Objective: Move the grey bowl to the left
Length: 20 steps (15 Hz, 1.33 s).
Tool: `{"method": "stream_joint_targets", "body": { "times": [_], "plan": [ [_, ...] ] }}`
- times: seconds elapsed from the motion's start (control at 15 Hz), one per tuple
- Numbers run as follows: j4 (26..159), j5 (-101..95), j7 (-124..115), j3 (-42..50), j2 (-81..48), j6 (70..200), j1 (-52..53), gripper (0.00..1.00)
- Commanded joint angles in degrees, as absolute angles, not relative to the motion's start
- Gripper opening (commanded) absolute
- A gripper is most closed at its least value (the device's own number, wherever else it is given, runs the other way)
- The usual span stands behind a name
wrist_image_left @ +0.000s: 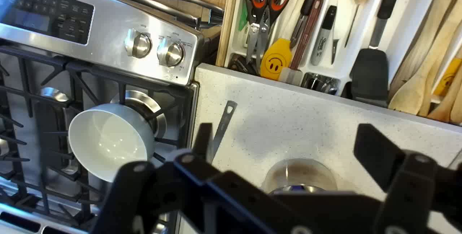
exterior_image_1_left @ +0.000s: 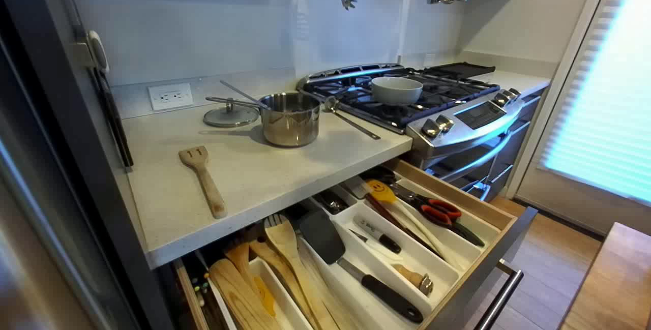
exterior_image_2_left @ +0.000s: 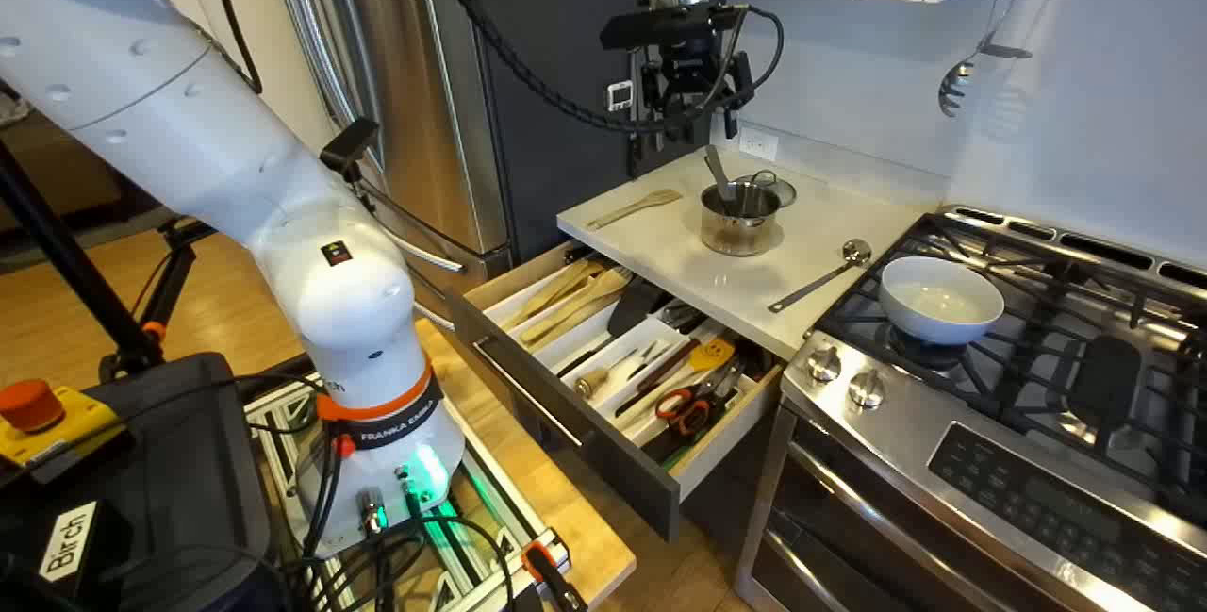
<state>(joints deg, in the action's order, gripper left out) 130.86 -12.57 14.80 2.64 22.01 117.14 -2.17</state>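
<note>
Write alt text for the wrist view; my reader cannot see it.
A pale grey bowl sits on a gas stove, left of a white countertop. The robot's claw, spread open, crosses the bottom of the picture. An open drawer at the top right holds scissors, a yellow smiley-faced spatula and wooden utensils.

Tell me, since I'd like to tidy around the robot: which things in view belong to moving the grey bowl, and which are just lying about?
Belong to the job:
grey bowl, on the stove
gripper, open and empty

Not part of it, just there:
steel pot
lid
wooden spatula
long-handled metal utensil
open utensil drawer
</note>
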Motion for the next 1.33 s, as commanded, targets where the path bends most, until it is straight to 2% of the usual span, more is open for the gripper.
{"method": "stream_joint_targets", "body": {
  "times": [0.0, 0.27, 0.53, 0.8, 1.07, 1.27],
  "plan": [
    [130.7, -12.7, 14.7, 3.0, 22.0, 116.9, -1.8, 1.0],
    [129.4, -14.4, 5.7, 2.5, 18.3, 121.7, -4.3, 1.0],
    [125.3, -15.0, -1.8, 5.6, 7.0, 132.0, -8.5, 1.0],
    [116.2, -13.9, -8.0, 9.5, -6.3, 135.5, -11.8, 1.0],
    [102.8, -10.9, -13.0, 13.3, -20.7, 131.4, -13.1, 1.0],
    [93.3, -4.8, -12.3, 14.0, -28.9, 123.7, -15.4, 1.0]
  ]
}}
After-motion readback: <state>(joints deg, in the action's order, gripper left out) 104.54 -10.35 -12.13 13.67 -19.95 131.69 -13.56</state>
